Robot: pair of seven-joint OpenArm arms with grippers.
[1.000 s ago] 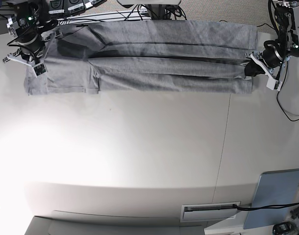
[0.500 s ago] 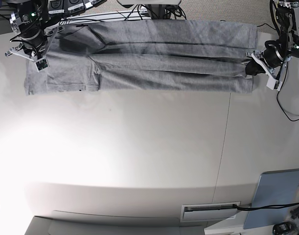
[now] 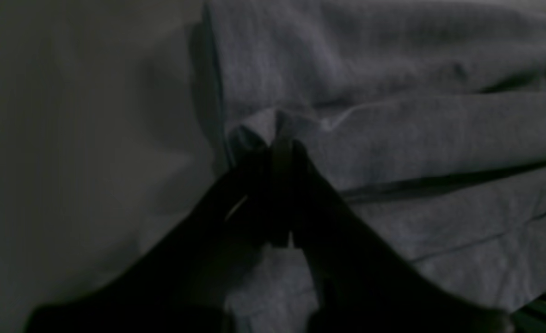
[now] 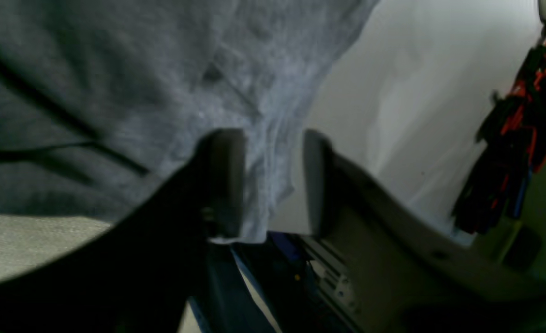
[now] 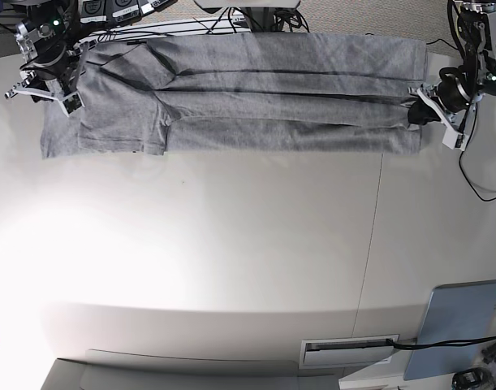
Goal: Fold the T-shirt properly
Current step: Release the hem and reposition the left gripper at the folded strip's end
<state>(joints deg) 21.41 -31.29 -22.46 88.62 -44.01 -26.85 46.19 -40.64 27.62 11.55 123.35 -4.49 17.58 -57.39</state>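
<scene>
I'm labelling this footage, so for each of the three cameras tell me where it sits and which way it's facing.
Base: overhead, looking down at the table; both arms hold the T-shirt.
Left wrist: on the left gripper, looking along its closed jaws pinching the shirt's edge.
Right wrist: on the right gripper, its jaws apart around cloth.
All three views share the T-shirt.

Dim, blurred left wrist view: the left gripper shows only as a black silhouette, its lower body cut off at the frame's bottom edge. In the right wrist view, the T-shirt runs past the top and left edges; the red-and-black clutter at right is too blurred to identify.
</scene>
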